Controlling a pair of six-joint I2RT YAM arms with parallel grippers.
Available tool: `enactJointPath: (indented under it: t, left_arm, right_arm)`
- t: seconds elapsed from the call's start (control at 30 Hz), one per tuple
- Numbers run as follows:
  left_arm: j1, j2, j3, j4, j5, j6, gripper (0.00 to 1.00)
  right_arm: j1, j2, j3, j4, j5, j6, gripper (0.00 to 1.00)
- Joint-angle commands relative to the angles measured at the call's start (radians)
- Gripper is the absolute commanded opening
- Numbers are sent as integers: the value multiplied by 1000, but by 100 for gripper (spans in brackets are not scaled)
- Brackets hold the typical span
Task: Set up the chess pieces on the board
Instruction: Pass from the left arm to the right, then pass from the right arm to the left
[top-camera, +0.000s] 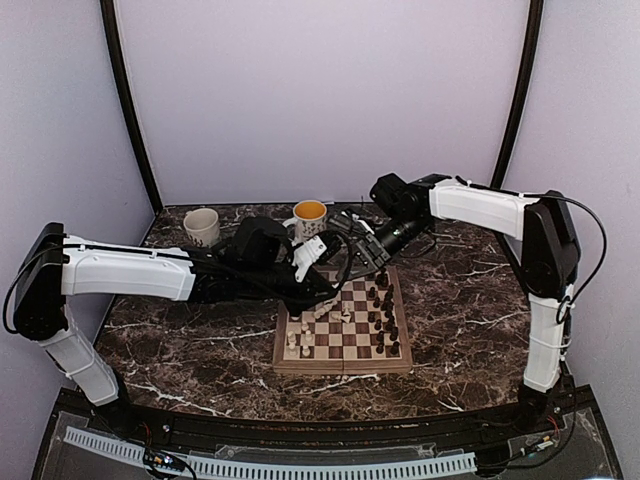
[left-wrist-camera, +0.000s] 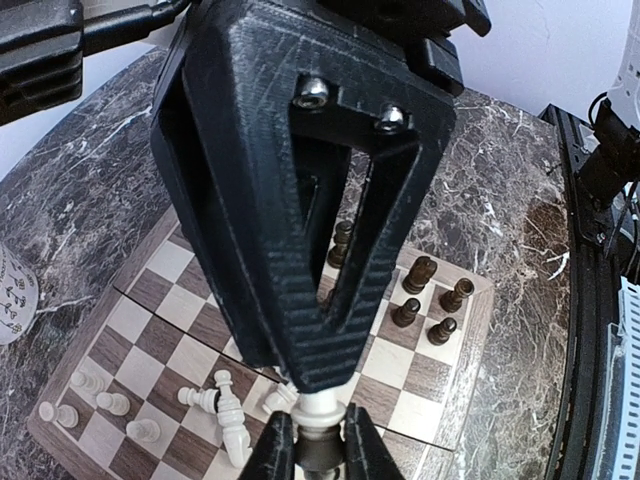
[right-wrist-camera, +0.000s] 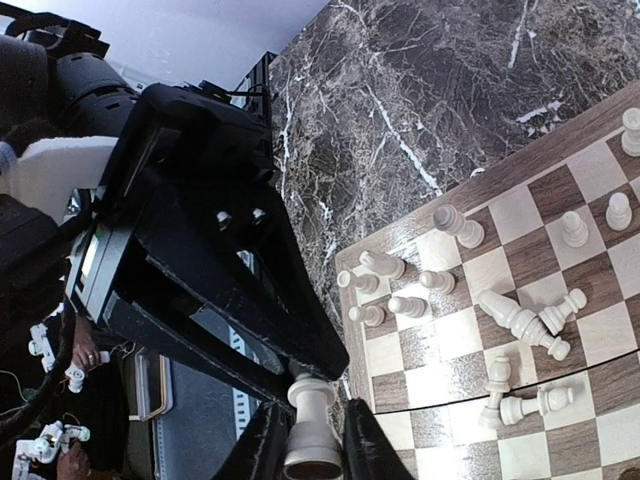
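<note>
- Chess pieces (top-camera: 385, 305) are about half set up, as I judge it.
- Dark ones stand in two tidy rows along the right side of the board (top-camera: 340, 365); that side looks done or close to it.
- The board lies in the middle of the table (top-camera: 200, 340), nearer its near edge than its far edge.
- A few white ones stand near the board's left side, while several toppled ones (right-wrist-camera: 520, 320) lie across the middle squares.
- The left pincer (left-wrist-camera: 320, 452) and right pincer (right-wrist-camera: 312, 450) meet tip to tip, both narrowed onto one white piece (right-wrist-camera: 310, 415); it reads as a hand-over.
- Left to do: place that piece, right the toppled ones, line up the white side.
- Two mugs (top-camera: 202, 226) stand at the table's far edge.
</note>
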Motion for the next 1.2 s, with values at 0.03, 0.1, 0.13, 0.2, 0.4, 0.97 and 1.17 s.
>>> enactJointPath:
  t: [0.03,0.1,0.13,0.2,0.4,0.97,1.17]
  left_arm:
    - [-2,-41,-11,49,-19,-10,7]
    - [-2,-42,-14,53,-20,-11,7]
    - [-2,-43,-16,53,-21,-11,7]
    - [-2,-44,-18,58,-23,-12,7]
    - [-2,-43,-22,72,-38,-11,8]
    - [-2,-109,-344,853,-40,10,46]
    - [-2,-77,-312,868,30,20,43]
  right_arm:
    - [15,22,-8,17,-5,18,20]
    - [15,24,-8,15,-1,18,26]
    - [16,23,-8,15,1,18,29]
    - [16,22,-10,16,3,18,28]
    - [13,24,-11,21,-4,26,15]
    - [-30,-6,-23,65,-319,54,11]
    - [-33,-16,-39,94,-331,80,11]
